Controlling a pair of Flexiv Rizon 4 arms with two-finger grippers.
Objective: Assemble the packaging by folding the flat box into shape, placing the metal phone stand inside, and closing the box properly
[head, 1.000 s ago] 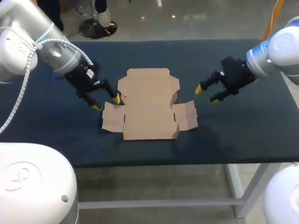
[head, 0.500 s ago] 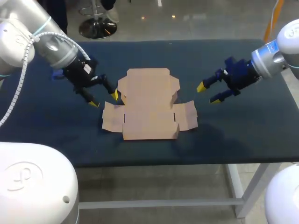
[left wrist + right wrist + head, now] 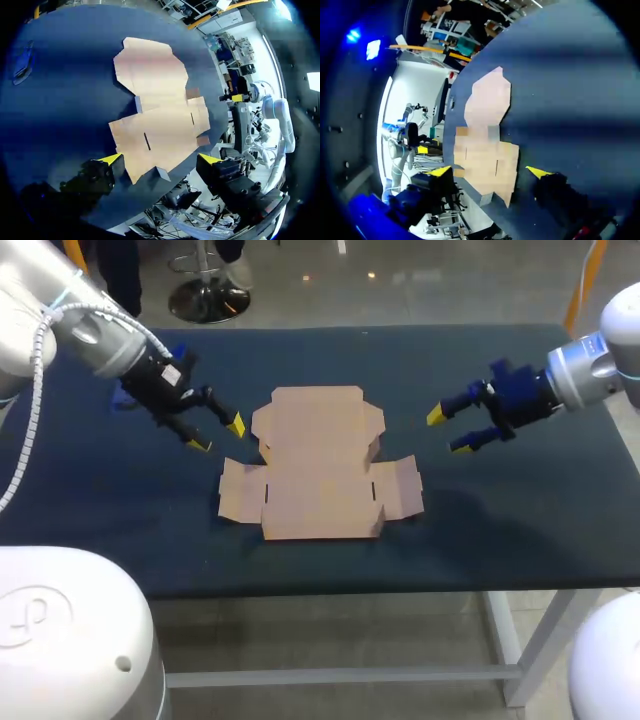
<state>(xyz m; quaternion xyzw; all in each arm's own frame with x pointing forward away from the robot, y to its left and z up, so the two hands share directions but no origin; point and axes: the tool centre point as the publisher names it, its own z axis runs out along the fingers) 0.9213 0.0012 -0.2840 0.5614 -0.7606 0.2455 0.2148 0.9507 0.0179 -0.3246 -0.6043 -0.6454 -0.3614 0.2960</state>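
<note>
The flat brown cardboard box blank (image 3: 318, 465) lies unfolded in the middle of the dark table, its flaps spread out. My left gripper (image 3: 218, 435) hovers just off the blank's upper left corner, open and holding nothing. My right gripper (image 3: 447, 432) hangs to the right of the blank, apart from it, also open and holding nothing. In the left wrist view the blank (image 3: 160, 120) lies ahead of the open left gripper (image 3: 160, 160). The right wrist view shows the blank (image 3: 487, 145) ahead of the open right gripper (image 3: 488, 172). The metal phone stand is in view at the back left of the table.
The table (image 3: 500, 520) is covered with a dark blue cloth. Bare cloth surrounds the blank on all sides, with wide strips at the left and right ends. The front edge runs a little below the blank.
Both arms have drawn back from the blank, the left one up and to the left, the right one up and to the right. The blank has not moved.
</note>
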